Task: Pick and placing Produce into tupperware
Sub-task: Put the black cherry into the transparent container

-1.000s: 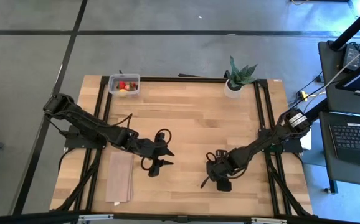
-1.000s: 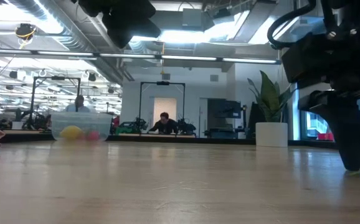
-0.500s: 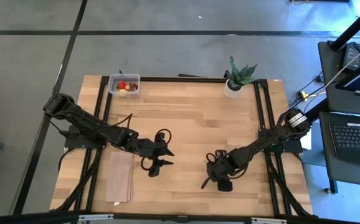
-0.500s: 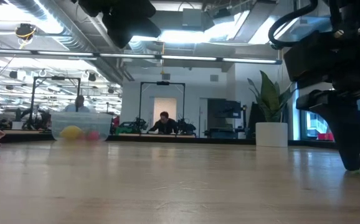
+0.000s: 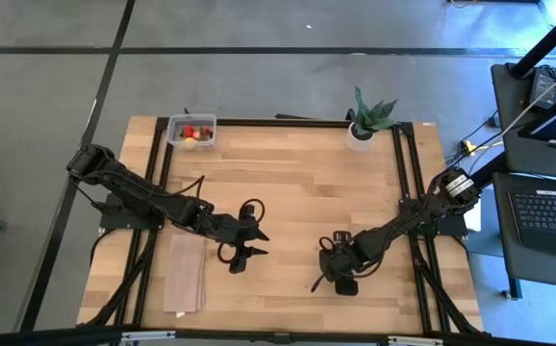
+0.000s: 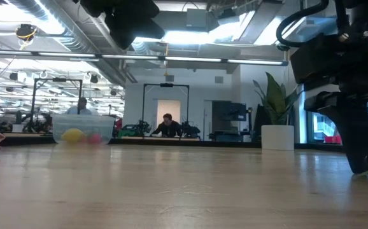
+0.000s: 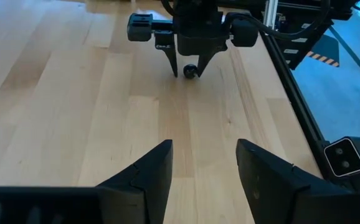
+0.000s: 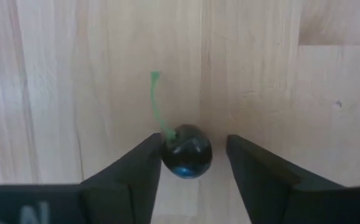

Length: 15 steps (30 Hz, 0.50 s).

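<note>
Berry (image 8: 187, 151) | dark, glossy, round | thin green stem | on tabletop

light: bright, overhead | shadows: soft | low view foreground: blurred

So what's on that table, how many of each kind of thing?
Robot arms: 2, with left gripper and right gripper
Clear box: 1
Potted plant: 1
Folded cloth: 1
Loose dark cherry: 1
Fruit in the box: red and yellow, too small to count
Total: 6, boxed fruit aside
</note>
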Tool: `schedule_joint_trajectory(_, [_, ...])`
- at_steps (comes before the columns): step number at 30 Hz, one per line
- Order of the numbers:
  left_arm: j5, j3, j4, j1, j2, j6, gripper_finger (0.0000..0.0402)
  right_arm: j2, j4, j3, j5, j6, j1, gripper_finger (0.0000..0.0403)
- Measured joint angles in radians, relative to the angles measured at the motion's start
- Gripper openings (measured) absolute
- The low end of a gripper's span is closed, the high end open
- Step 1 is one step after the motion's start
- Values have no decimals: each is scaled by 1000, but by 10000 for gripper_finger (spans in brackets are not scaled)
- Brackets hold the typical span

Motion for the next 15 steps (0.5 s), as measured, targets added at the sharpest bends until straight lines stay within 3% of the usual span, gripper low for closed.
schedule_joint_trajectory(8, [0,0,0,0,0,0,160,0,-6,-1,20,12,-2,116])
schedule_joint_trajectory(15, [-32,0,1,0,-1,0,166,3,-16,14,33,22,-4,111])
